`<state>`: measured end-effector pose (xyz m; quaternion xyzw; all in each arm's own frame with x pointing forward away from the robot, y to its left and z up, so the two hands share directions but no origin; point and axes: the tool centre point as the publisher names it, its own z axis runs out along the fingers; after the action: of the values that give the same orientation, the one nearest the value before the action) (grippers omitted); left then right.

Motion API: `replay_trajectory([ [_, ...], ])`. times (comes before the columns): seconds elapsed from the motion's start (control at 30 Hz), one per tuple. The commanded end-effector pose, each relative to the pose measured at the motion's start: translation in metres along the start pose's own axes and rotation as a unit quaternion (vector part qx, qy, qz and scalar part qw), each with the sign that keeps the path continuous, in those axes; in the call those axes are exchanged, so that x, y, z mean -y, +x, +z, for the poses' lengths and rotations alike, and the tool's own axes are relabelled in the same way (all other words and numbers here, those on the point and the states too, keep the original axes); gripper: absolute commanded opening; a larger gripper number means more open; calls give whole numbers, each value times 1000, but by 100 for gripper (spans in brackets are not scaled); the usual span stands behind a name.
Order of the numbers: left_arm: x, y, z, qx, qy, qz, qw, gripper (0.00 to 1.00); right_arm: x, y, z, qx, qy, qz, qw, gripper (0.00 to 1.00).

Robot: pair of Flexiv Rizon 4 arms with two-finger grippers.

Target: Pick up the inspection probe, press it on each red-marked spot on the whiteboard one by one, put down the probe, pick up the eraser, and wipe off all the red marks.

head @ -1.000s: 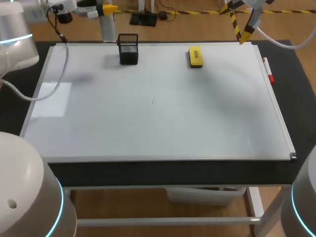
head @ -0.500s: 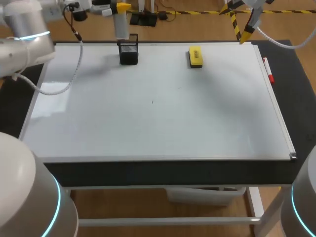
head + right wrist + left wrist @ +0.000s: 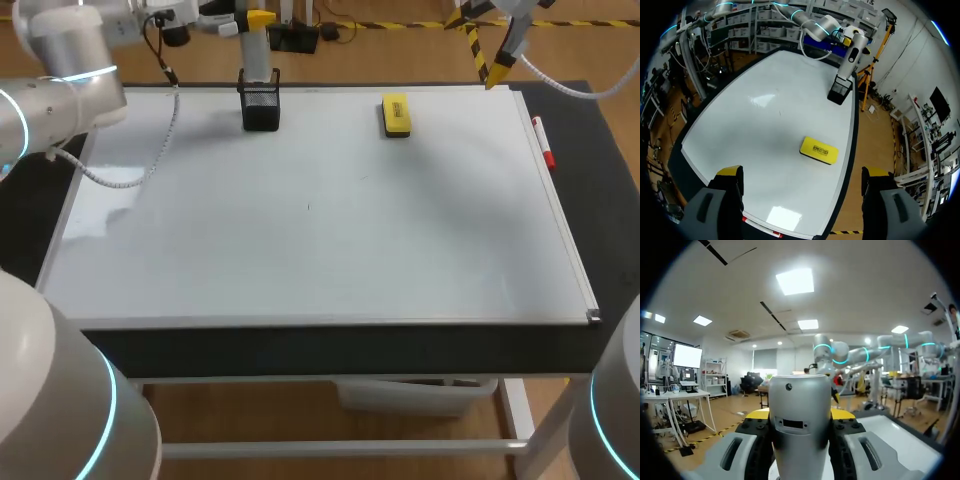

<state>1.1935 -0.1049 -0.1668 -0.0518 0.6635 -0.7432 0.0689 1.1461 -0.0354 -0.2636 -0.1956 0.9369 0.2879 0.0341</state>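
- Left gripper (image 3: 800,413) – clenched on the inspection probe (image 3: 800,440), a yellow-tipped finger on either side of the silver barrel; it hangs over the whiteboard's far left part.
- Inspection probe – silver cylinder, upright, directly above the black mesh holder (image 3: 260,100). Its lower end is at the holder's mouth; whether it dips inside cannot be told.
- Black mesh holder – stands on the whiteboard (image 3: 320,230) near its far edge, left of the middle.
- Eraser (image 3: 396,115) – yellow, flat on the whiteboard near the far edge, well apart from the holder to its left.
- Right gripper (image 3: 802,172) – released, fingers spread wide with nothing between them; high over the whiteboard's far right corner, eraser ahead of it.
- Red marker (image 3: 542,143) – lies just beside the whiteboard's right edge, on the black table (image 3: 600,200).
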Motion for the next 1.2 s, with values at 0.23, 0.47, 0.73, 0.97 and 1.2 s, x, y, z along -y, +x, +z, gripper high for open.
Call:
replay_trajectory([
  [0.23, -13, -13, -4, -12, 12, -3, 1000, 0, -1, 0, -1, -1, 3, -1, 1000, 100],
  [0.47, -25, -17, -5, -9, 15, -4, 1000, 0, -1, 0, -1, -1, 3, -1, 1000, 100],
  [0.73, -37, -20, -4, -15, 15, -5, 1000, 0, -1, 0, -1, -1, 3, -1, 1000, 100],
  [0.97, -47, -23, -4, -20, 13, -11, 1000, 0, -1, 0, -1, -1, 3, -1, 1000, 100],
  [1.2, -60, -25, -5, -26, 8, -9, 1000, 0, -1, 0, -1, -1, 3, -1, 1000, 100],
])
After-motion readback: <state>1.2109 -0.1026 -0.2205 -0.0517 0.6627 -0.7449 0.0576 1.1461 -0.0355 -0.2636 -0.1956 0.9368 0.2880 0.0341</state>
